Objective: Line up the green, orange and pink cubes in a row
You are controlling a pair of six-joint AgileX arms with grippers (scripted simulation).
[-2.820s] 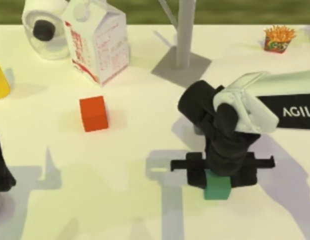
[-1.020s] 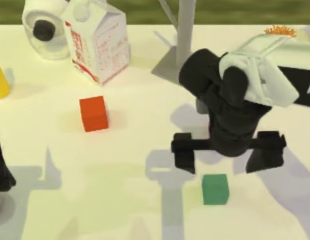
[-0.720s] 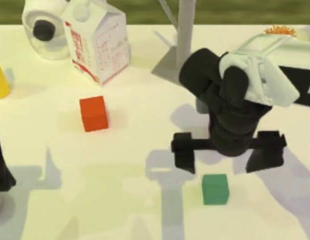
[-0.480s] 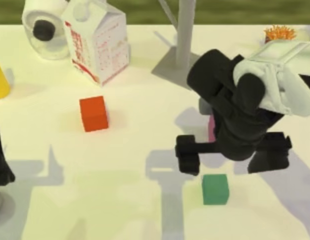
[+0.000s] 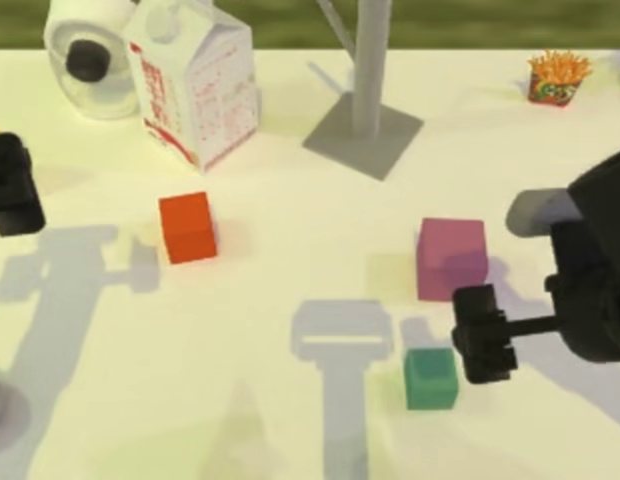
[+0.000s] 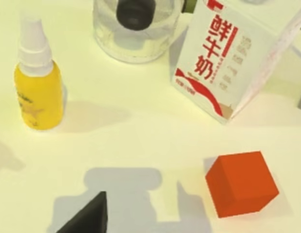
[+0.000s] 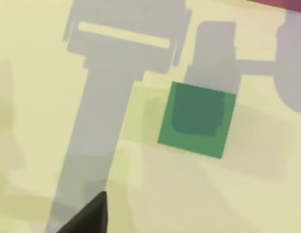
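Green cube (image 5: 431,378) sits free near bench front, pink cube (image 5: 451,258) just behind, orange cube (image 5: 187,227) far left. My right fingers (image 5: 484,334) spread wide, empty, beside green. Left gripper (image 5: 12,185) at left edge, grip unclear.

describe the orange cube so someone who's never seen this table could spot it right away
Start at the tall white-and-red milk carton standing near the far edge on the table's left side. Just in front of it, apart from it on the bare tabletop, sits the orange cube. It is the only cube on that side; the pink cube and the smaller green cube both lie toward the right.
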